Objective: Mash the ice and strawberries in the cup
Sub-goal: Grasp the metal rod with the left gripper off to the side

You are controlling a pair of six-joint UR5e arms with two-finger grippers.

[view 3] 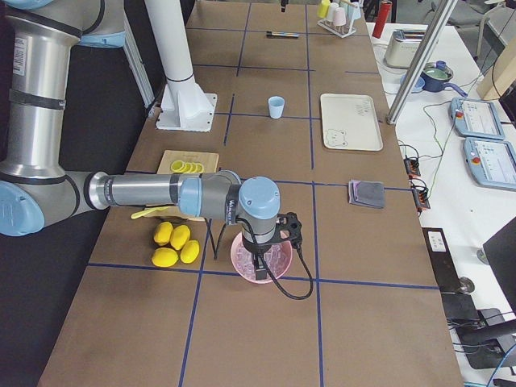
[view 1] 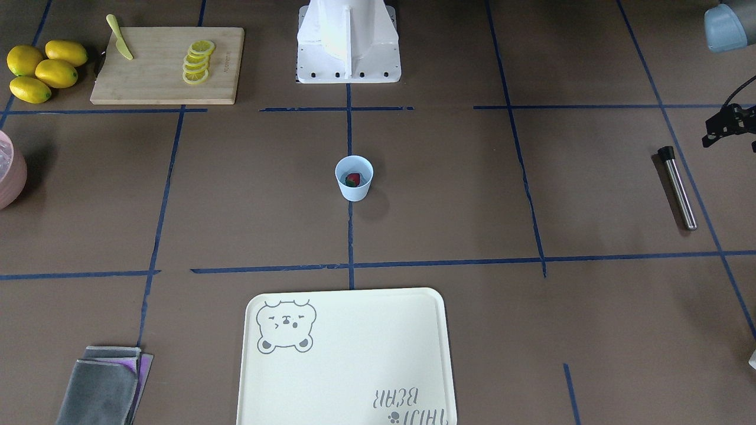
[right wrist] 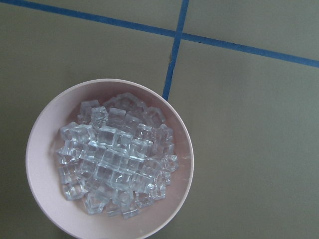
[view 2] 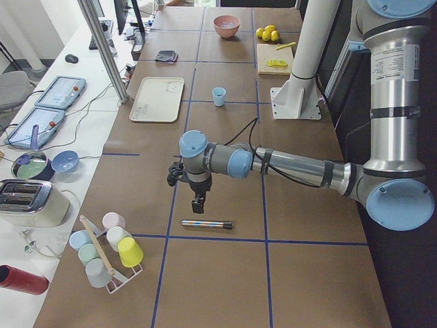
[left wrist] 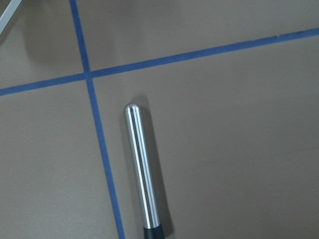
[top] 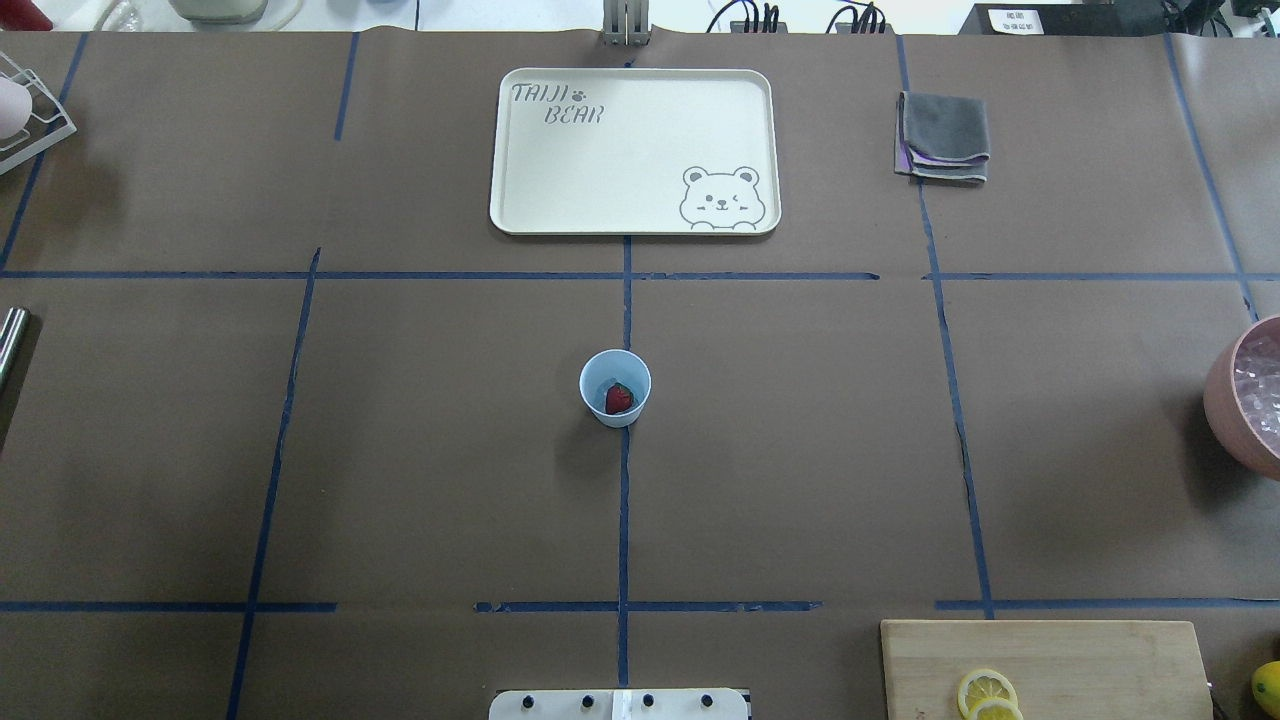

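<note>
The brown bench (top: 800, 450) carried a cream bear-print tray (top: 600, 170) at its far centre. A wooden cutting board (view 1: 153, 71) with lemon slices (view 1: 196, 62) lay near the robot's base on its right side. The pink bowl (right wrist: 40, 164) at the right end held the ice (right wrist: 112, 154). The right gripper (view 3: 260, 272) hung directly above that bowl; its jaws were released. The pale blue cup (top: 614, 388) stood upright at bench centre and contained one strawberry (top: 619, 398). The left gripper (view 2: 198, 203) hovered just above the steel muddler (view 2: 207, 223) at the left end; its jaws were released too.
</note>
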